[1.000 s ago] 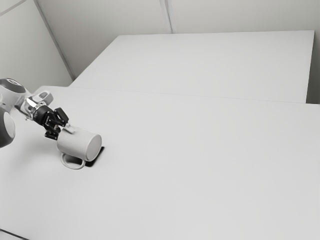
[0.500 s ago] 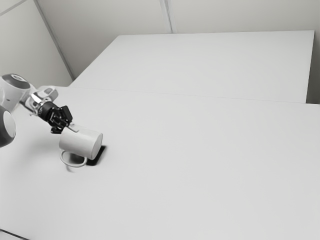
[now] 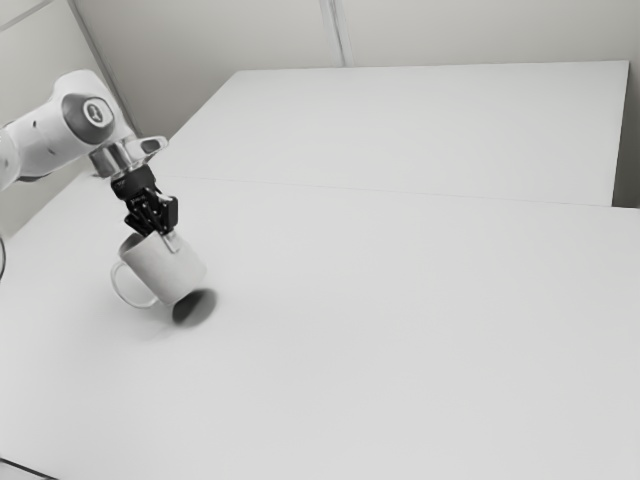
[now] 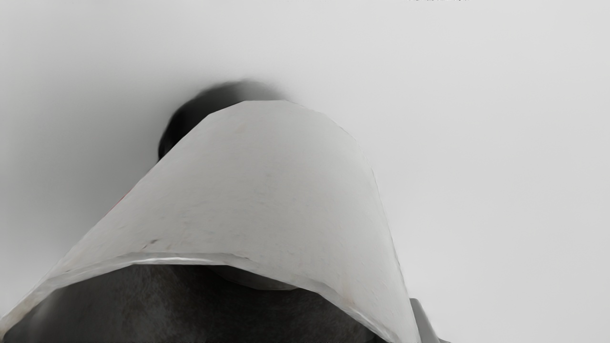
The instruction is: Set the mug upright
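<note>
Half a second has made a real difference: the mug (image 3: pixel 165 268), which lay almost on its side in the exterior view, now leans at a steep slant. Its mouth (image 3: pixel 131 243) points up toward the exterior view's left and its base (image 3: pixel 190 290) down toward the exterior view's right. My arm (image 3: pixel 90 118) has risen and my hand has turned to point more steeply down, and the mug has swung round with it.

I take my tool (image 3: pixel 160 239) to be closed on the mug near the rim (image 4: pixel 176 260). One finger (image 3: pixel 172 243) lies along the outside wall; I can't see the other one or how wide the gap is, but the mug's turning with my hand tells me it's gripped. The handle (image 3: pixel 122 289) hangs out on the exterior view's left, and the shadow (image 3: pixel 197 308) by the base suggests the mug is a little above the surface (image 3: pixel 400 320).

So I'd call the righting well along but unfinished. Next I'd keep rotating until the base is level, then lower gently and let go only once it sits flat. If I release at this slant, it could tip back over; if I press down, the base edge may catch and twist the mug in my grip.
</note>
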Available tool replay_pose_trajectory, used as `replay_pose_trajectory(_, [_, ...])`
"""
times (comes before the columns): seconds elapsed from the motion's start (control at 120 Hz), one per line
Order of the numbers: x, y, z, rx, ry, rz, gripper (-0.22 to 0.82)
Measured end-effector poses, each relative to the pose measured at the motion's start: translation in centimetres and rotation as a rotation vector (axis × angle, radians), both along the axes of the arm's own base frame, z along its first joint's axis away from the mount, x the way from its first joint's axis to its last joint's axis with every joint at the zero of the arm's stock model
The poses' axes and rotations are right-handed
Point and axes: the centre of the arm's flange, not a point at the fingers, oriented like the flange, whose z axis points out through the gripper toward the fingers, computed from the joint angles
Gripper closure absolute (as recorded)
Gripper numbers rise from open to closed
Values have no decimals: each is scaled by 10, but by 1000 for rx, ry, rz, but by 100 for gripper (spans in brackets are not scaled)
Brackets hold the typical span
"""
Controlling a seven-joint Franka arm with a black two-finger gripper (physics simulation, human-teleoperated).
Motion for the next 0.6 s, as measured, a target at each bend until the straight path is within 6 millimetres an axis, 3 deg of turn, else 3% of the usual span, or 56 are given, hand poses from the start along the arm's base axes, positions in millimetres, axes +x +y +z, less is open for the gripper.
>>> replay_pose_trajectory(0.317, [-11, -73, 10, 283, -178, -86, 78])
replay_pose_trajectory(0.6, [-12, -98, -3, 345, -203, -32, 78])
